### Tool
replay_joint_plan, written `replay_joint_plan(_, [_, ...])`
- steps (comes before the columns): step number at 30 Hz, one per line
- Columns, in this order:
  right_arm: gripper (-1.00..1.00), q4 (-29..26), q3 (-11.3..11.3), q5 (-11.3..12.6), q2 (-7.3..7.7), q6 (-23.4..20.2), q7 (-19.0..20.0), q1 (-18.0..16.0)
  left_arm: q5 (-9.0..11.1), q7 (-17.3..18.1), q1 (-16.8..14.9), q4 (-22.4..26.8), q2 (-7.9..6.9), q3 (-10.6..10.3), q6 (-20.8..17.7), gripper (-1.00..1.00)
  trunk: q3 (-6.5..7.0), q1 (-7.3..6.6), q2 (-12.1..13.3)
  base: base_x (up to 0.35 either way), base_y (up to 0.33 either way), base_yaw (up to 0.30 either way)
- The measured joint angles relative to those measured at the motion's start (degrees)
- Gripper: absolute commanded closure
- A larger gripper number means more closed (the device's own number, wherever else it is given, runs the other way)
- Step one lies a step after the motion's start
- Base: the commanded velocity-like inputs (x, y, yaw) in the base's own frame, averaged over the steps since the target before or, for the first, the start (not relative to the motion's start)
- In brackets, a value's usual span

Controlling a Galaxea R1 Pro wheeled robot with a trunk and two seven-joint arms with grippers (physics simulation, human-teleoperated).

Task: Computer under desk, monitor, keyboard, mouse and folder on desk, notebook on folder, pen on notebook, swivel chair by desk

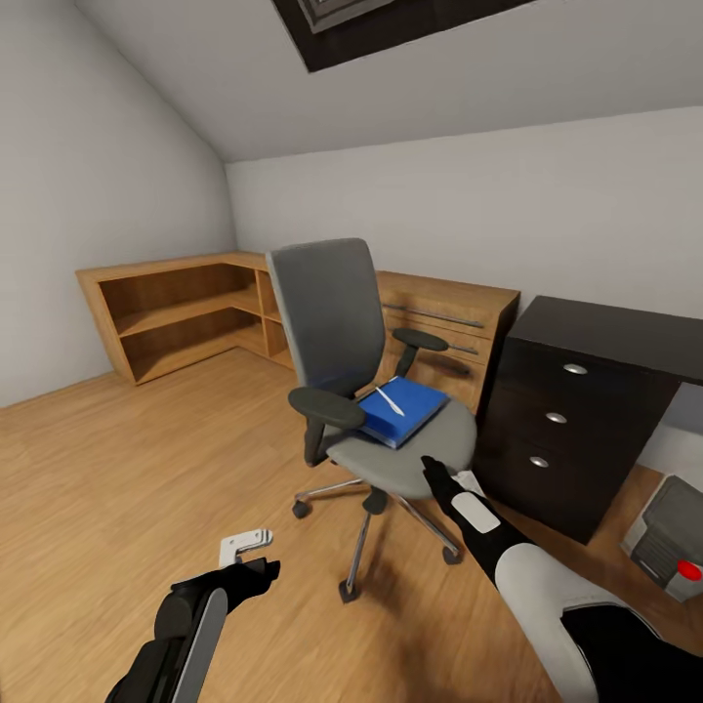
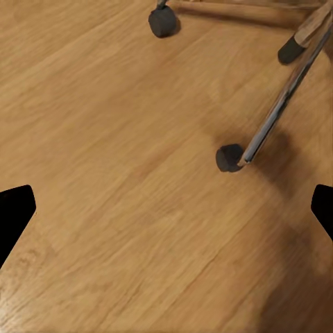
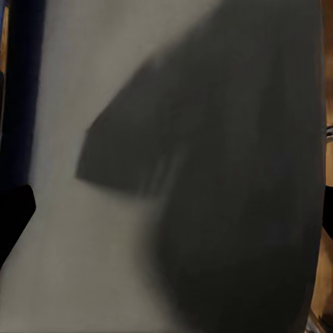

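A grey swivel chair stands in the middle of the room on the wooden floor. A blue folder lies on its seat, with a white pen on top; I cannot tell a notebook apart in the blue stack. My right gripper hovers open just above the seat's front edge, short of the folder. In the right wrist view the grey seat is blurred and close. My left gripper hangs open low over the floor, left of the chair base. A grey computer with a red button sits on the floor at the far right.
A black three-drawer cabinet stands right of the chair. A wooden drawer unit is behind the chair, and low wooden shelves run along the left wall under the sloped ceiling. Open floor lies to the left.
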State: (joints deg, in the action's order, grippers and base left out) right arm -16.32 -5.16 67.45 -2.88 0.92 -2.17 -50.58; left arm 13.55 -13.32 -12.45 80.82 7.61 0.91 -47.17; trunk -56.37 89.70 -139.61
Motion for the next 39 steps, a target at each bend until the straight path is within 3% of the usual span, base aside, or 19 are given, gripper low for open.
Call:
replay_joint_plan(11, [-1.00, -0.02, 0.17, -0.13, -0.04, 0.11, 0.03, 0.00, 0.00, 0.02, 0.00, 0.00, 0.00, -0.01, -0.01, -1.00, 0.00, -0.02, 0.00, 0.271, 0.162, 0.072])
replay_joint_plan(33, [-1.00, 0.10, 0.20, -0.23, 0.05, 0.14, -0.10, 0.03, 0.00, 0.02, 0.00, 0.02, 0.00, -0.08, -0.01, -1.00, -0.01, -0.02, 0.00, 0.306, 0.040, 0.023])
replay_joint_plan(39, [-1.00, 0.02, -0.08, 0.06, -0.05, 0.12, 0.18, -0.01, 0.05, 0.03, 0.00, -0.43, 0.00, -0.10, 0.01, -1.00, 0.00, 0.01, 0.00, 0.047, 0.079, 0.000])
